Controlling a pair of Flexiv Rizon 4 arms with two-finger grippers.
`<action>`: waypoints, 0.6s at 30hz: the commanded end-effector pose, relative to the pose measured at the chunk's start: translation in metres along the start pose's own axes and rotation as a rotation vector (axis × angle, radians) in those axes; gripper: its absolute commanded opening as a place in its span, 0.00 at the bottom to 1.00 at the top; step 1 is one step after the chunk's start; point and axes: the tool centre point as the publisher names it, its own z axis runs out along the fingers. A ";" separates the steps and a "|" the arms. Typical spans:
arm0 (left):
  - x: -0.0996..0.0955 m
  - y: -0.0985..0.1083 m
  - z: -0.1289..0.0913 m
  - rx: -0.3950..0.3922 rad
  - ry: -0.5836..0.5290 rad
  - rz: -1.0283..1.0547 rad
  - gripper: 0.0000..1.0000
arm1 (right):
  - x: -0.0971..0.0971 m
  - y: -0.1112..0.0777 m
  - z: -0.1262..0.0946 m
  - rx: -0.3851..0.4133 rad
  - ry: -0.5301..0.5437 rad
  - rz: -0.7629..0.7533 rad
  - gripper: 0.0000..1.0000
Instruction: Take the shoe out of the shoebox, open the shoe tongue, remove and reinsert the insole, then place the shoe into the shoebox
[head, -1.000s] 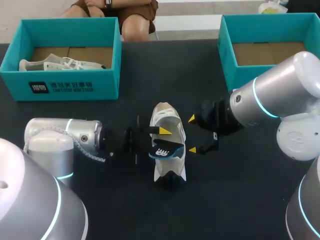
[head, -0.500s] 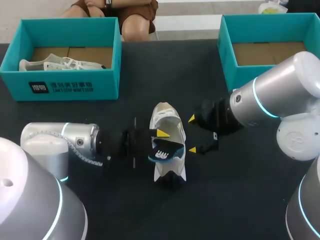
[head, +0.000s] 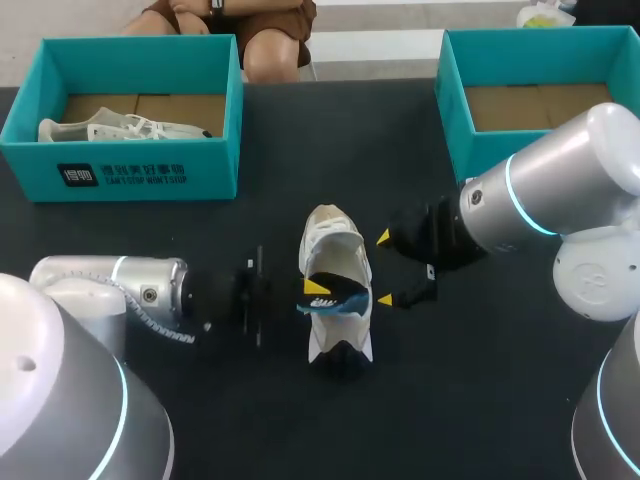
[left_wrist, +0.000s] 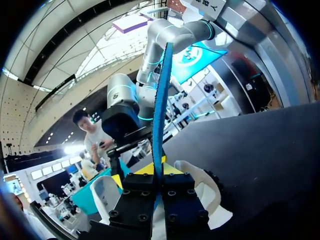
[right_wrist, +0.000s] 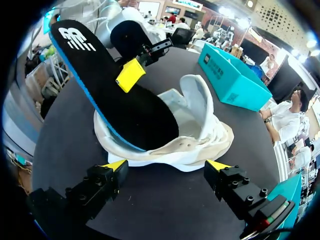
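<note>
A white shoe (head: 336, 318) lies on the black table in the middle, toe pointing away from me. Its black insole with a blue edge (head: 328, 300) sticks up out of the shoe opening at a slant. My left gripper (head: 316, 288) is shut on the insole's side edge near its middle. In the left wrist view the insole (left_wrist: 161, 100) stands edge-on, pinched between the fingers (left_wrist: 144, 189). My right gripper (head: 384, 268) stands open just right of the shoe. In the right wrist view its tips flank the shoe's (right_wrist: 180, 140) side without touching it, and the insole (right_wrist: 110, 90) leans over the shoe.
A teal shoebox (head: 140, 175) at the back left holds another white shoe (head: 120, 128). A second teal shoebox (head: 455, 100) stands at the back right, brown cardboard floor showing. My right arm's elbow (head: 590, 190) bulks over the right side.
The left gripper has closed on the insole and drawn slightly back to the left, tilting the insole up. The right arm has not moved.
</note>
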 end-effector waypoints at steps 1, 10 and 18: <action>-0.002 0.018 0.006 -0.010 0.023 0.003 0.00 | 0.001 0.000 0.001 0.000 -0.002 0.001 1.00; -0.005 0.042 0.001 -0.051 0.027 0.017 0.00 | 0.001 0.000 0.001 0.000 -0.002 0.001 1.00; -0.003 0.040 -0.001 -0.056 0.023 0.000 0.15 | 0.001 0.000 0.001 0.000 -0.002 0.001 1.00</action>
